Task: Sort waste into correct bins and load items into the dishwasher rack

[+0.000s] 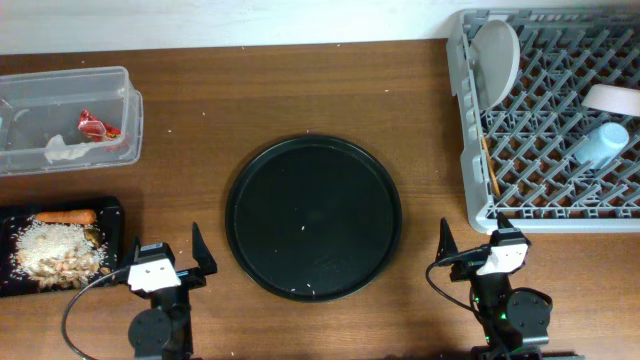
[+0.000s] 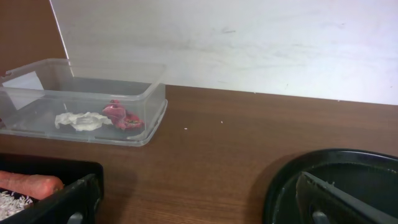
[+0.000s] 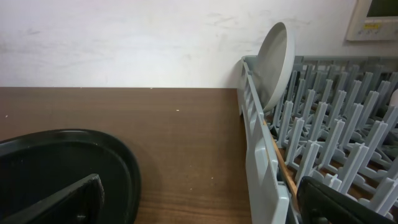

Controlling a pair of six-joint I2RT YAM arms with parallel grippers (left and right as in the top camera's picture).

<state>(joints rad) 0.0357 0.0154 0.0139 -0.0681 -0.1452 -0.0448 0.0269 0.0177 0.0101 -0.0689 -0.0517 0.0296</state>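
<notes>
rack (image 1: pixel 468 140) runs off the right edge, bowl (image 1: pixel 614 98) chopped with it | tub (image 1: pixel 128 95) and black tray (image 1: pixel 113 228) clipped on the left | chopsticks (image 1: pixel 490 166) mostly tucked behind pegs (image 1: pixel 540 120) | specks (image 1: pixel 304 227) on round tray (image 1: pixel 300 180), too tiny to call

White plate (image 3: pixel 277 65) on edge in the grey rack (image 3: pixel 259 167), round black tray (image 3: pixel 62 155) at left

Wood-grain table (image 1: pixel 200 100), clear plastic tub (image 1: pixel 125 105), grey plastic rack (image 1: pixel 470 190).
</notes>
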